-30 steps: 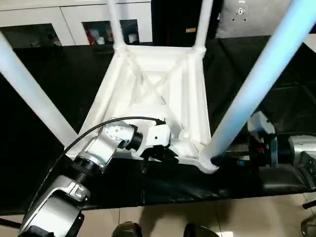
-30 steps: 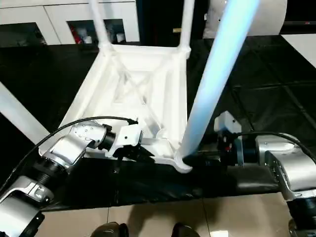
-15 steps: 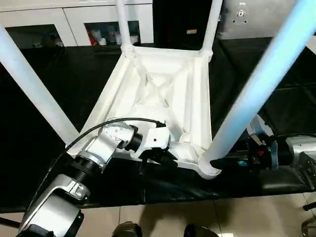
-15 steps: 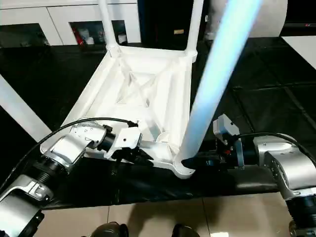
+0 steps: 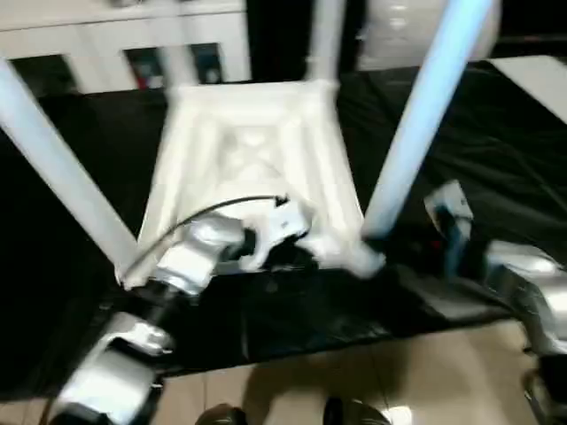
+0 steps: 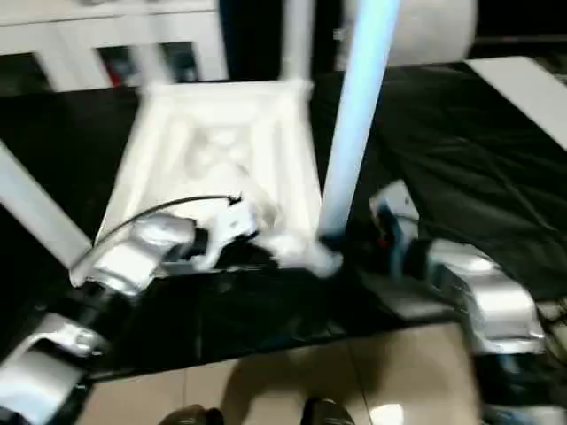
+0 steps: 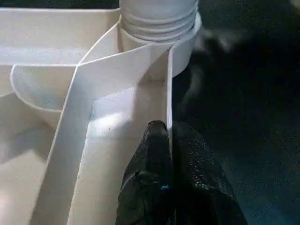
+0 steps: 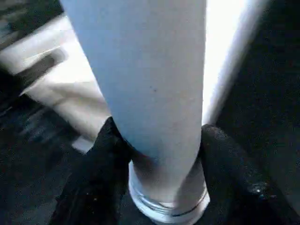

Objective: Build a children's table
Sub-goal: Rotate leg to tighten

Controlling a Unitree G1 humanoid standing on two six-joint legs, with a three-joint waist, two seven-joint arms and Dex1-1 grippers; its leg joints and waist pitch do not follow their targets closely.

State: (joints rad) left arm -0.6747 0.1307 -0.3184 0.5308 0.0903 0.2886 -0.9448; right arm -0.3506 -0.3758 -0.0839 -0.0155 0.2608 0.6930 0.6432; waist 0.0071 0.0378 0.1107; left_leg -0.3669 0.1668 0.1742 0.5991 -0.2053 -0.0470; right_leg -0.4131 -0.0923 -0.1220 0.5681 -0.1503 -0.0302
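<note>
The white children's table (image 5: pixel 252 150) lies upside down on the black worktable (image 5: pixel 505 168), ribbed underside up, with its legs standing in the corner sockets. My left gripper (image 7: pixel 169 136) is shut on the thin near rim wall (image 7: pixel 169 89) of the top, just short of the near right corner socket (image 7: pixel 159 23). My right gripper (image 8: pixel 159 129) is shut around the base of the near right leg (image 8: pixel 150 70), one black finger (image 8: pixel 101 164) on each side. In the eye view that leg (image 5: pixel 416 133) rises steeply from the corner by the right gripper (image 5: pixel 390 241).
The near left leg (image 5: pixel 58 168) slants up across my left side and a far leg (image 5: pixel 326 35) stands at the back. White cabinets (image 5: pixel 80 35) line the far wall. The worktable's front edge meets tiled floor (image 5: pixel 354 372) just below my arms.
The whole picture has shifted and tilted, so the camera moved. Both grippers keep the same holds on the rim and the near right leg.
</note>
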